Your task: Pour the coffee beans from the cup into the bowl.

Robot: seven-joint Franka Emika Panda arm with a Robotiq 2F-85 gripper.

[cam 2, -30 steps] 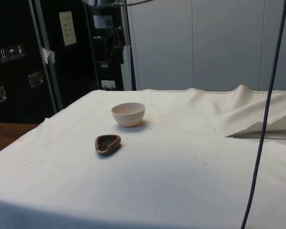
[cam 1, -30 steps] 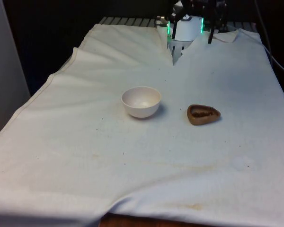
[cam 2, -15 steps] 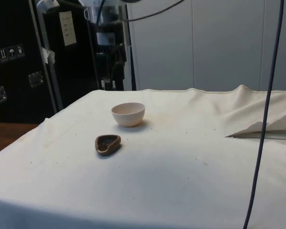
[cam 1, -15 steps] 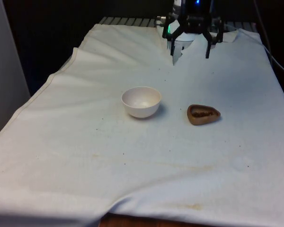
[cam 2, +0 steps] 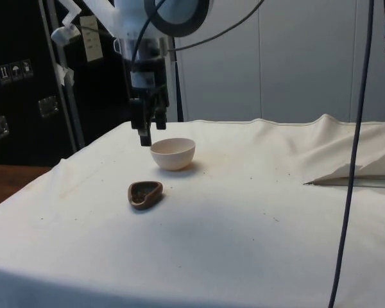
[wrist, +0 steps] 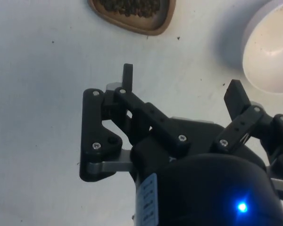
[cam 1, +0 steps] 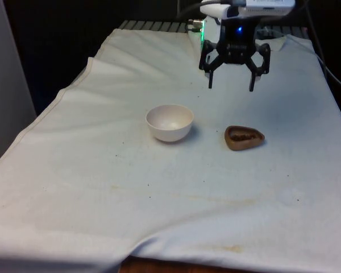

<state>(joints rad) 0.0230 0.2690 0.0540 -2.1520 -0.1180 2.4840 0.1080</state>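
Above the cloth [cam 1: 102, 187], hand [cam 1: 233, 85] spread (cup [wrist: 132, 16] edge-cropped)

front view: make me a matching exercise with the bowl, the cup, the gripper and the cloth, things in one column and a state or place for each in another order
Things:
1. bowl
2. cup
3. gripper
4. cloth

States or places:
A. brown, holding coffee beans, resting on the table
B. open, hanging in the air, holding nothing
C. white, spread over the table, with wrinkles and faint stains
D. pale and round, no beans inside, toward the front view's left of the brown vessel

Pairs: 1-D, 2-A, 3-B, 4-C
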